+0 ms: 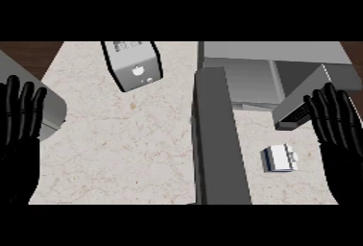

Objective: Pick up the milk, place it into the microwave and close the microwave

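Right now we are looking steeply down at the counter [120, 144], and neither of our hands is holding anything. Our left hand [20, 120] is sitting at the view's left edge with its fingers straight and pointing up, resting, and our right hand [334, 122] is showing the same open posture at the right edge. The milk [281, 157], a small pale carton, is lying on the counter just left of and below our right hand, apart from it, and to the right of the long dark panel that we are taking to be the microwave door [216, 139], swung wide open. The microwave [269, 72] is occupying the upper right, its cavity opening toward the carton. A grey appliance [135, 65] is standing tilted near the upper middle, well apart from the milk. We are judging the pick-up as not yet begun. To do it well, we are thinking the right hand should be lowering over the carton with thumb and fingers spread to either side of its narrower faces, closing only once it is centred, and keeping clear of the open door on the way in.
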Robot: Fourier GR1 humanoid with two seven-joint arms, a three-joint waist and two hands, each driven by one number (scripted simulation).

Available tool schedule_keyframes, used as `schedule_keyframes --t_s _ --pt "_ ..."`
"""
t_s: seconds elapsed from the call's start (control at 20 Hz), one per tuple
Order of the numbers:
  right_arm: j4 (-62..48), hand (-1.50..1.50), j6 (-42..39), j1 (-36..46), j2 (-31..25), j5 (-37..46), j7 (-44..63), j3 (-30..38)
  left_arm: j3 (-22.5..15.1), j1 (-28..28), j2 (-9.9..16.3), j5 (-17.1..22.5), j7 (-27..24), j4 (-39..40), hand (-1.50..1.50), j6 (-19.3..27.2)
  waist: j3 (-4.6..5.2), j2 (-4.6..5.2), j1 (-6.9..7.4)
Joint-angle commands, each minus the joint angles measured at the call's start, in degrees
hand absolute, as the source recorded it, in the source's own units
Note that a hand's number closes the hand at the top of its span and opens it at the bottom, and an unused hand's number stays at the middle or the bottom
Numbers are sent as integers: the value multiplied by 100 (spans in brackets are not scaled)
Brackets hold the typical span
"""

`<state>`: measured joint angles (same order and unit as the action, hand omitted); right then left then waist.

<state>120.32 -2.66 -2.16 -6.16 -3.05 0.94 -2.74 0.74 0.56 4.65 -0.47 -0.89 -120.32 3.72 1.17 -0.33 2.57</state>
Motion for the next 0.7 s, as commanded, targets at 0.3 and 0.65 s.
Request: schedule_keyframes --t_s 0.3,0.65 --pt "389 -150 150 -1055 125 182 47 121 -366 341 -446 853 40 629 -150 313 -106 37 -353" --pt "721 -150 -94 -1756 126 203 -100 209 -594 1299 -461 1121 -767 601 -150 -53 -115 26 -265"
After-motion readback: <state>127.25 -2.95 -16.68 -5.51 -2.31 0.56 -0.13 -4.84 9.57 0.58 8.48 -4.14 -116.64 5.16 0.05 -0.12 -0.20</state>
